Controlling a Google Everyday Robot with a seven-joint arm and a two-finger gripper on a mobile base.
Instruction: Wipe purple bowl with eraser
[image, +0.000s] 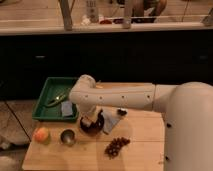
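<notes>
The purple bowl (93, 128) is dark and glossy and sits on the wooden table, left of centre. My gripper (95, 119) reaches down from the white arm into the bowl's top. It is shut on the eraser (88, 121), a small pale block pressed at the bowl's left inner rim. The arm hides the back of the bowl.
A steel cup (67, 137) and an orange-red fruit (42, 134) lie left of the bowl. Grapes (116, 146) lie in front to the right. A grey cloth (111, 121) lies right of the bowl. A green tray (50, 89) with a grey-blue rectangle (66, 108) stands at the back left.
</notes>
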